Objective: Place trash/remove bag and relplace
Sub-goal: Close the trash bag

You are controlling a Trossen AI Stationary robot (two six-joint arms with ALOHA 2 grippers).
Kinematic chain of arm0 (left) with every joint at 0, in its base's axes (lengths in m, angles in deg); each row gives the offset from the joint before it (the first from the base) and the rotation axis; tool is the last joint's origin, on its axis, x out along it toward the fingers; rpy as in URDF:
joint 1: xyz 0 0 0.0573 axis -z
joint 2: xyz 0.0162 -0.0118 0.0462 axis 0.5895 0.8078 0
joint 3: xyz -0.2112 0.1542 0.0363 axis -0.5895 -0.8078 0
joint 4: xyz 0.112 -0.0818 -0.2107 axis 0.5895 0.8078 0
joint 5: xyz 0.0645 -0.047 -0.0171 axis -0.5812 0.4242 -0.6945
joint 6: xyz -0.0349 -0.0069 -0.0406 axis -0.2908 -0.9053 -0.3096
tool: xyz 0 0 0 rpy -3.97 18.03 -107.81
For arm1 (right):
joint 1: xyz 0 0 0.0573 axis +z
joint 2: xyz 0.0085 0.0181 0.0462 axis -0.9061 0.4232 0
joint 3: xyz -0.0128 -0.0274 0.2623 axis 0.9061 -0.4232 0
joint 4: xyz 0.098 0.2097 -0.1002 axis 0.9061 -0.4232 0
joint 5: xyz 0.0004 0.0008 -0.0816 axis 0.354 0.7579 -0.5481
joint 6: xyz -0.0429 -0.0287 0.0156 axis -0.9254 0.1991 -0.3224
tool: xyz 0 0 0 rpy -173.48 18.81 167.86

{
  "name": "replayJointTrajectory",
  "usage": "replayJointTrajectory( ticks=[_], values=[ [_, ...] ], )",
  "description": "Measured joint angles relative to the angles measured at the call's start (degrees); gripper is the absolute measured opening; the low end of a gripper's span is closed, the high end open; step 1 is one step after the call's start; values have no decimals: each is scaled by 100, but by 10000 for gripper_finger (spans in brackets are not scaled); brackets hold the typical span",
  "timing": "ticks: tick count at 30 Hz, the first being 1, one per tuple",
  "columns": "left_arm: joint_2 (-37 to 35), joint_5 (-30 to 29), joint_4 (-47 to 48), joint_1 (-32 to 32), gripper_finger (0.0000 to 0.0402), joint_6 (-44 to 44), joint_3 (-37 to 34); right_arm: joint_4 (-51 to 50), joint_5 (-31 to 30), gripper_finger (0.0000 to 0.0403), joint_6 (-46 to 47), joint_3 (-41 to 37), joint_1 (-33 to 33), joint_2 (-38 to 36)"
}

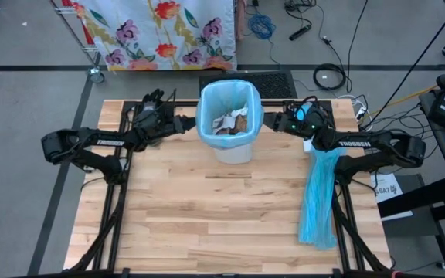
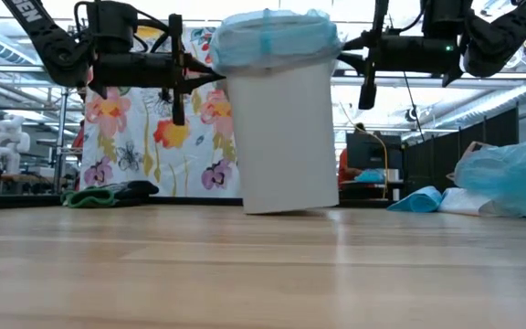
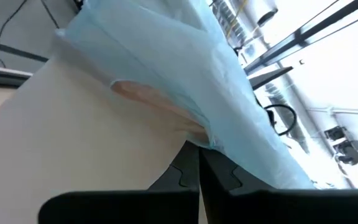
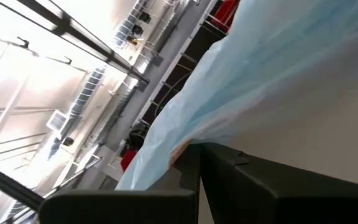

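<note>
A white bin (image 1: pixel 232 148) stands at the table's far middle, lined with a light-blue bag (image 1: pixel 207 116) whose edge is folded over the rim (image 2: pixel 268 41). Crumpled brown and white trash (image 1: pixel 230 123) lies inside. My left gripper (image 1: pixel 194 123) is at the bin's left rim and my right gripper (image 1: pixel 267 120) at its right rim. Both are shut on the bag's overhang. In the low view the bin's bottom (image 2: pixel 286 208) looks slightly tilted. My left gripper pinches the bag's folded-over edge (image 3: pixel 213 142) between its two fingers, at the left side of the bin's rim. The fingers come in about level from the table's left. The film stands out from the white wall there. My right gripper pinches the bag's folded-over edge (image 4: pixel 182 149) between its two fingers, at the right side of the rim. It reaches in about level from the table's right. The film runs from the fingers up along the bin's wall.
A long light-blue plastic strip (image 1: pixel 319 197) lies along the table's right side under the right arm, bunched up in the low view (image 2: pixel 510 183). A flowered cloth (image 1: pixel 161 31) hangs behind the table. Bare wood lies in front of the bin.
</note>
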Motion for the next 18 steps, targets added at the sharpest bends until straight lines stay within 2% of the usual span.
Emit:
replayJointTrajectory(
  ticks=[10,18],
  values=[
    [-1,4,-435,26,0,-146,0,-164,391,0,391,0,-7,-40],
    [-9,93,-592,156,0,-317,0,-1440,544,0,508,9,12,-288]
  ],
)
